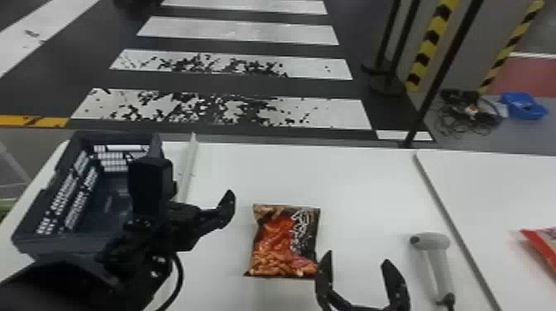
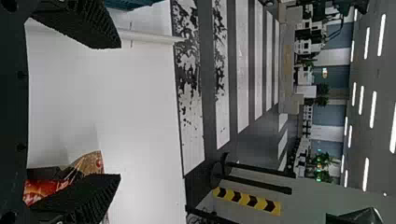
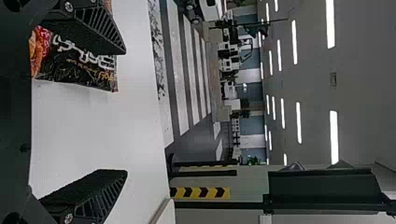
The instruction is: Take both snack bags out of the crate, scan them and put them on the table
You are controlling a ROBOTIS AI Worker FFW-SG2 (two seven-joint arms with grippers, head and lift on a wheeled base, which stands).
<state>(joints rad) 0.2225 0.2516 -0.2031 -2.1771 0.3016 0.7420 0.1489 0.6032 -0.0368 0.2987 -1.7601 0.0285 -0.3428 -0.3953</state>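
Note:
A brown and red snack bag [image 1: 286, 242] lies flat on the white table [image 1: 351, 182]. At the right edge, part of a red bag [image 1: 542, 244] rests on the adjoining table. The grey scanner [image 1: 431, 248] is right of my right gripper [image 1: 358, 260], which stands open near the first bag's lower right corner. My left gripper [image 1: 223, 211] is between the crate [image 1: 62, 246] and that bag, its camera housing hiding part of the crate. In the left wrist view the left gripper [image 2: 117, 111] is open, and so is the right gripper [image 3: 124, 112] in the right wrist view.
A pale raised strip [image 1: 189, 165] runs beside the crate. The seam between the two tables [image 1: 451, 219] passes just right of the scanner. Posts [image 1: 438, 74] stand on the floor beyond the table's far edge.

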